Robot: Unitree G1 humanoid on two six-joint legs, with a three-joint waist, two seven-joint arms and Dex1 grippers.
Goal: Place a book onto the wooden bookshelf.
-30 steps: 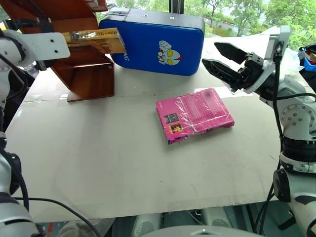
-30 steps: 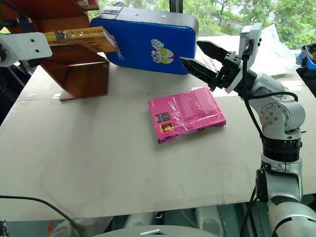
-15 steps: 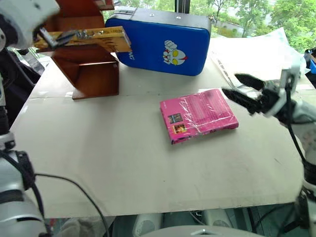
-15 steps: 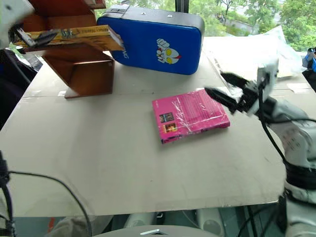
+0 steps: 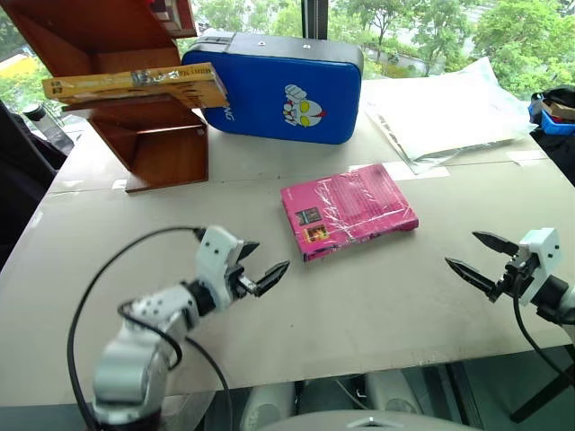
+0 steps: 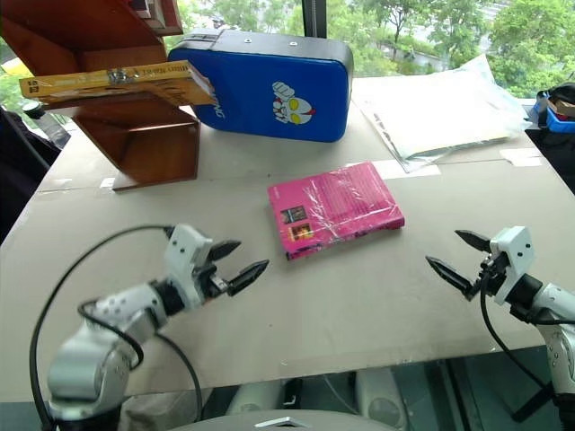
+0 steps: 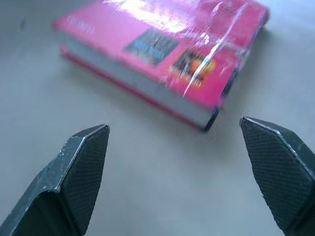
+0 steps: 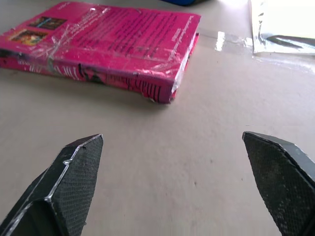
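Note:
The yellow-orange book [image 5: 135,85] lies flat on a ledge of the reddish-brown wooden bookshelf [image 5: 162,148] at the table's far left. One end juts out toward the blue case, and no gripper touches it. My left gripper [image 5: 262,259] hovers low over the near left of the table, open and empty. It points at a corner of the pink book [image 7: 162,44]. My right gripper [image 5: 463,250] hangs open and empty at the near right. It also faces the pink book [image 8: 108,34], with a gap of bare table between them.
The pink, plastic-wrapped book [image 5: 349,209] lies mid-table. A blue padded case [image 5: 287,85] stands at the back beside the bookshelf. Clear plastic sleeves [image 5: 449,112] lie at the far right. The pale tabletop [image 5: 359,305] ends close below both grippers.
The left gripper has come away from the yellow book, which stays on the shelf, and has dropped to the near table. The right gripper has sunk from above the pink book to the near right.

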